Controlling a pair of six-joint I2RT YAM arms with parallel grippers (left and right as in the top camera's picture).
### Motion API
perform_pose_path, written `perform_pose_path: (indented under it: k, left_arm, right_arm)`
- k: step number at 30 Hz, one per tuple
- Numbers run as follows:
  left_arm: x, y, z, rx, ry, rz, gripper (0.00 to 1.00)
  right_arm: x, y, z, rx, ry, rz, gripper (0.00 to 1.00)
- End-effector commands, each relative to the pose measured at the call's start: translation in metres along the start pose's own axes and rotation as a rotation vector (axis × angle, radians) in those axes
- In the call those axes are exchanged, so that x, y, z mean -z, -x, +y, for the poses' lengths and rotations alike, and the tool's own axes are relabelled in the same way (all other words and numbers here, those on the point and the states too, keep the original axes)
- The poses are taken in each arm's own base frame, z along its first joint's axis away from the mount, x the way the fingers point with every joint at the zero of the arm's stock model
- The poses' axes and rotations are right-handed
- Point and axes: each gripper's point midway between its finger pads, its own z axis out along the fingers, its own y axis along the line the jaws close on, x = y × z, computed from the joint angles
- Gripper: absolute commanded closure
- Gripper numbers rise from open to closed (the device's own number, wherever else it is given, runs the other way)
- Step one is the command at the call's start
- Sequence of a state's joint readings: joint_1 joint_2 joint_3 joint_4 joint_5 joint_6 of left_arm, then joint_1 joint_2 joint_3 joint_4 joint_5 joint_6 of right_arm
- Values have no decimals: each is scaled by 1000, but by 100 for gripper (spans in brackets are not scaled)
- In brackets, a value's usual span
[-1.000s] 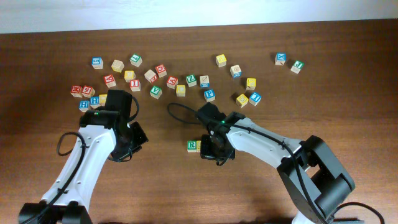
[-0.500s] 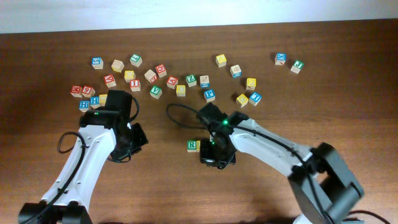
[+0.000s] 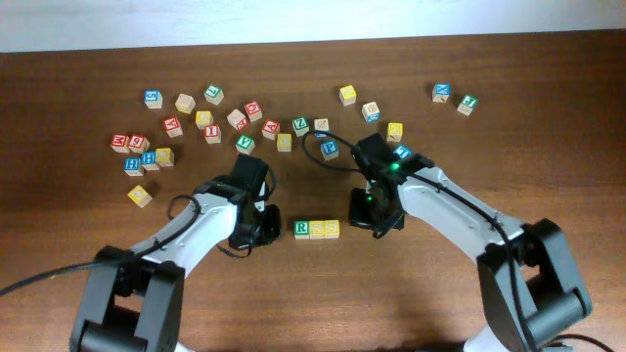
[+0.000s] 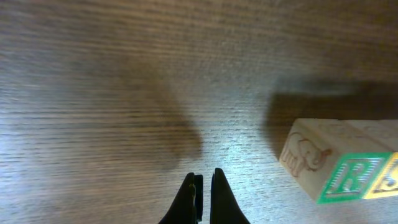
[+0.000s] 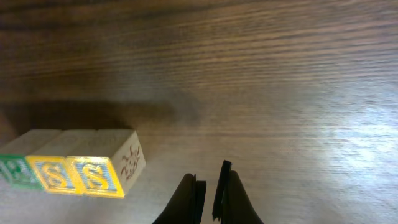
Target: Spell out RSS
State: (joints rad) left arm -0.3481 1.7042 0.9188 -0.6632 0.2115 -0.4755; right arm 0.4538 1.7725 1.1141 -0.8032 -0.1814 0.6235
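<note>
Three wooden cubes stand in a touching row on the table: the green R cube (image 3: 302, 229), then one yellow S cube (image 3: 317, 229) and a second S cube (image 3: 331, 229). My left gripper (image 3: 262, 233) is shut and empty, low over the table just left of the R cube (image 4: 351, 176). Its fingertips (image 4: 204, 180) are apart from the cube. My right gripper (image 3: 369, 220) is shut and empty, just right of the row. Its fingertips (image 5: 208, 179) are a short gap from the end S cube (image 5: 96, 174). The other S cube (image 5: 55, 173) and the R cube (image 5: 12, 169) lie beyond it.
Several loose letter cubes are scattered across the far part of the table, such as a green-lettered one (image 3: 245, 143), a blue one (image 3: 330, 149) and a yellow one (image 3: 140, 195) at the left. Both arms lie over the table's middle.
The right gripper moved away from the second S cube at the row's end and drew back up and right. The left arm swung right to beside the R cube, uncovering a yellow cube.
</note>
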Motion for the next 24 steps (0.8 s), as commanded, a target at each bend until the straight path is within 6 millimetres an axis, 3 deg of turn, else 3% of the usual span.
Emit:
perform_pose_path:
  k: [1,5,14,20,24]
  left_arm:
    - [-12,-1,-10,-13,-34,16,100]
    - [-13,-4,-30,-56,-93,14,100]
    - [-13,-2,-38,-72,-127,9,100]
    - [-13,4,-25,-68,-53,-26,100]
    - [5,15,-17,-67,23,-79,100]
  right_arm:
    - [-16,-7,17,-7,86,67,96]
    - [-28,-13,34,26,131,87,96]
    - [-29,-15,45,51,156,82,96]
    - [-29,-15,38,49,121,81,96]
    - [-14,-4,15,30,-30,49,95]
